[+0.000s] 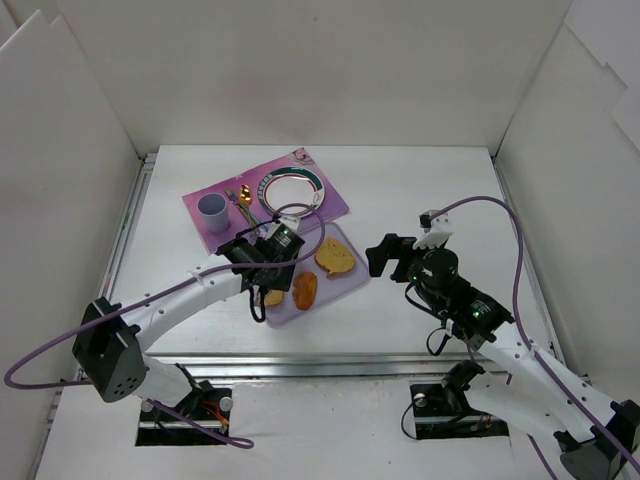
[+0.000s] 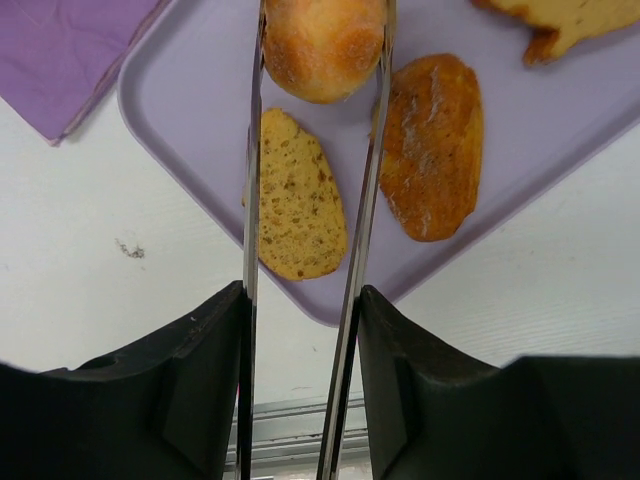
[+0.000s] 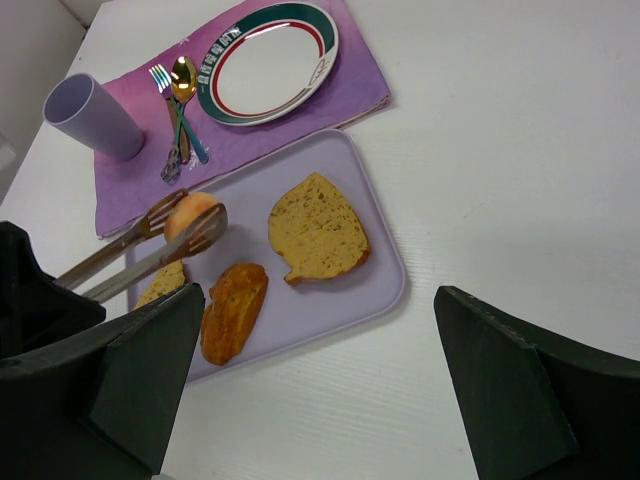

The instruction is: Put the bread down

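Observation:
The bread, a small round orange-tan bun (image 2: 322, 45), is pinched between the tips of metal tongs (image 2: 368, 200). My left gripper (image 2: 303, 315) is shut on the tongs' handles. The bun is over the left part of the lilac tray (image 2: 200, 100); whether it touches the tray I cannot tell. It also shows in the right wrist view (image 3: 190, 212) between the tong tips. From above, my left gripper (image 1: 262, 258) hides the bun. My right gripper (image 1: 392, 255) is open and empty, right of the tray (image 1: 340, 285).
On the tray lie a golden toast slice (image 3: 317, 229), an oval brown piece (image 3: 233, 310) and a small pale slice (image 2: 297, 200). Behind it a purple mat (image 3: 350, 90) holds a ringed plate (image 3: 268, 62), a lilac cup (image 3: 90, 115), a fork and a spoon (image 3: 183, 75).

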Controlling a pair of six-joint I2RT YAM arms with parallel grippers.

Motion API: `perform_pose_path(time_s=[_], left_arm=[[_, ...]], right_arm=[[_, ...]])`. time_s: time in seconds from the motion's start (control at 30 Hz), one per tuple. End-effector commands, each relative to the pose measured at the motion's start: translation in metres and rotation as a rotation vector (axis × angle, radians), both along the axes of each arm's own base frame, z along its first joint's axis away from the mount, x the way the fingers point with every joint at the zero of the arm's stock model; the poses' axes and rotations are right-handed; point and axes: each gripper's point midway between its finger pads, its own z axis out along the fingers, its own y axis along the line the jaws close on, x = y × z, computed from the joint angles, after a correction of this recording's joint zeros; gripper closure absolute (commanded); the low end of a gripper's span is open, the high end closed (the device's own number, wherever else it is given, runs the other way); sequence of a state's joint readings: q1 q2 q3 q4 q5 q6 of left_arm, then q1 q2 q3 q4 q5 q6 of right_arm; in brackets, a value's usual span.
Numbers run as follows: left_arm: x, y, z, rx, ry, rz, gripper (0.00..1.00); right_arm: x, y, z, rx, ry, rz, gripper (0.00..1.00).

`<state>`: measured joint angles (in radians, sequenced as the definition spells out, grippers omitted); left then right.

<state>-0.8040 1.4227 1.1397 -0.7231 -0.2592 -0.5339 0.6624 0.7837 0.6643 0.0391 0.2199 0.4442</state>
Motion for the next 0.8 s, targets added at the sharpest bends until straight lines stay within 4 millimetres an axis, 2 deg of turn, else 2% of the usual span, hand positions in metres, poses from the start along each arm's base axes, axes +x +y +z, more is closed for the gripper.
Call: perform_pose_path(time_s=[0.0, 0.07, 0.1, 0.17, 0.2, 0.27, 0.3, 0.33, 0.37, 0.4, 0.43, 0.47, 0.5, 0.63, 0.67, 0.73, 0.77], left_arm=[[0.018, -0.014, 0.057, -0.084, -0.119, 0.004, 0.6], [0.022, -0.014, 0.059, -0.055, -0.115, 0.007, 0.6], [0.027, -0.019, 0.071, -0.072, -0.134, 0.007, 0.6], [0.034, -0.024, 0.072, -0.069, -0.12, 0.001, 0.61], [0.044, -0.024, 0.084, -0.084, -0.139, 0.01, 0.61], [0.052, -0.026, 0.089, -0.091, -0.13, 0.007, 0.6], [0.063, -0.031, 0.099, -0.099, -0.143, 0.007, 0.6], [0.072, -0.024, 0.101, -0.094, -0.136, 0.031, 0.61], [0.081, -0.024, 0.095, -0.08, -0.119, 0.041, 0.61], [0.093, -0.026, 0.109, -0.104, -0.146, 0.05, 0.61], [0.103, -0.02, 0.111, -0.103, -0.147, 0.062, 0.61], [0.113, -0.02, 0.104, -0.088, -0.131, 0.07, 0.62], [0.124, -0.021, 0.117, -0.108, -0.159, 0.078, 0.62], [0.161, -0.012, 0.118, -0.104, -0.174, 0.114, 0.6], [0.175, -0.006, 0.113, -0.103, -0.17, 0.135, 0.6], [0.189, -0.006, 0.11, -0.138, -0.168, 0.133, 0.62], [0.201, -0.002, 0.101, -0.135, -0.163, 0.141, 0.62]], right_arm=[[0.007, 0.006, 0.032, 0.052, -0.072, 0.0, 0.02], [0.006, 0.005, 0.032, 0.053, -0.073, 0.0, 0.02], [0.006, 0.005, 0.033, 0.053, -0.075, -0.001, 0.02], [0.006, 0.005, 0.033, 0.054, -0.077, -0.003, 0.02], [0.006, 0.004, 0.032, 0.05, -0.074, -0.009, 0.02], [0.006, 0.003, 0.033, 0.054, -0.077, -0.011, 0.02], [0.006, 0.001, 0.034, 0.054, -0.081, -0.02, 0.02], [0.006, 0.001, 0.034, 0.053, -0.082, -0.022, 0.02], [0.006, 0.0, 0.033, 0.052, -0.082, -0.024, 0.02], [0.007, -0.002, 0.033, 0.051, -0.084, -0.036, 0.02], [0.007, -0.002, 0.032, 0.048, -0.083, -0.039, 0.02], [0.007, -0.003, 0.033, 0.049, -0.085, -0.043, 0.02], [0.008, -0.005, 0.034, 0.049, -0.088, -0.052, 0.02], [0.008, -0.008, 0.033, 0.051, -0.089, -0.07, 0.02], [0.009, -0.01, 0.034, 0.051, -0.091, -0.079, 0.02], [0.008, -0.01, 0.033, 0.054, -0.091, -0.082, 0.02], [0.008, -0.012, 0.035, 0.059, -0.097, -0.086, 0.02]])
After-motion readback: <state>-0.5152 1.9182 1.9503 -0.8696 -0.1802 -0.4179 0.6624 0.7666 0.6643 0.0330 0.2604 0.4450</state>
